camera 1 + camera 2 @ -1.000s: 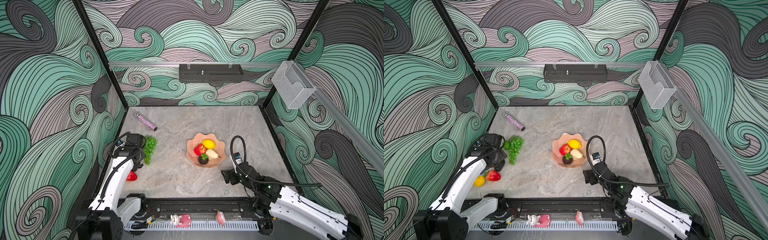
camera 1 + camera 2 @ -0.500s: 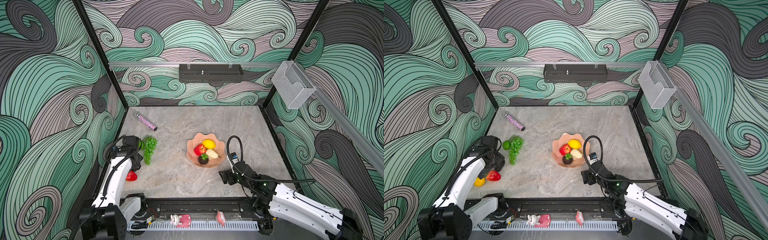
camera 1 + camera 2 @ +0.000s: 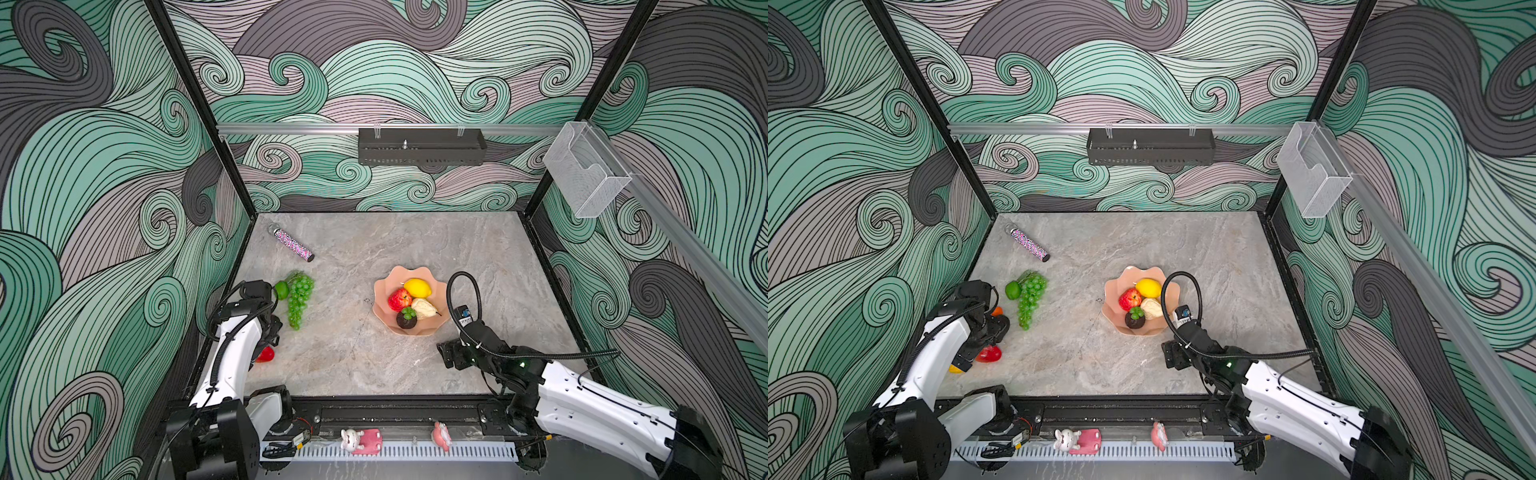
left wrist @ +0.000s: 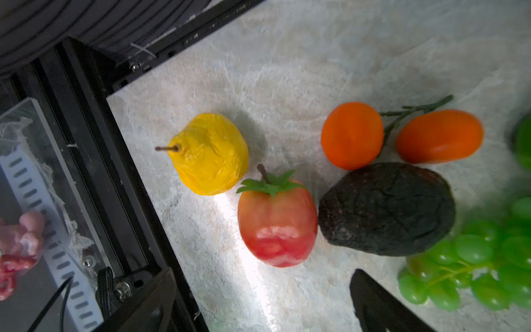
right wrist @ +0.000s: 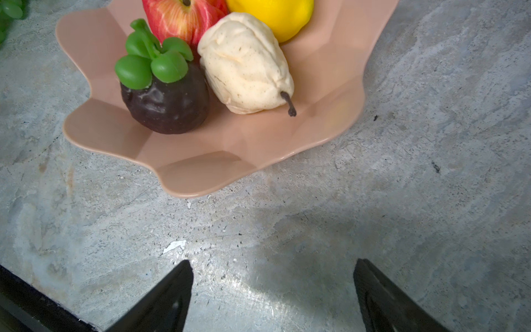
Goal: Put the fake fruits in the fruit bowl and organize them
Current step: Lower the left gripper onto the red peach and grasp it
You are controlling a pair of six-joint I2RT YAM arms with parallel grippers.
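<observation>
Twice finding jaws spread wide and gripping nothing. Hanging with the left gripper (image 4: 262, 273) low over the table (image 3: 395, 241), close to its left edge, and looking down at a group of loose fake fruits. Meeting first the strawberry (image 4: 277, 224), lying just ahead of the spread jaws and seeming to touch the dark avocado (image 4: 386, 208). Finding the yellow fruit (image 4: 209, 153) with a thin stem just beside the strawberry, more to the left. Seeing a round orange (image 4: 352, 135) and a longer orange (image 4: 439, 136) lying side by side near the avocado, with a green twig between them. Going farther and to the right, reaching the grape bunch (image 3: 300, 299) stretched on the table, with the lime (image 3: 281, 289) just beside its far-left end. Noticing the sparkly tube (image 3: 293, 245) well apart, toward the far-left corner.

Hanging with the right gripper (image 5: 273, 263) over bare table at the near side of the fruit bowl (image 5: 201, 169), apart from its rim. Finding the fruit bowl standing right of the table's middle and holding four fruits: the mangosteen (image 5: 169, 100) at the near side, the pear (image 5: 247, 63) just beside it on the right, the apple (image 5: 181, 17) and the lemon (image 5: 275, 17) behind them at the far side.
</observation>
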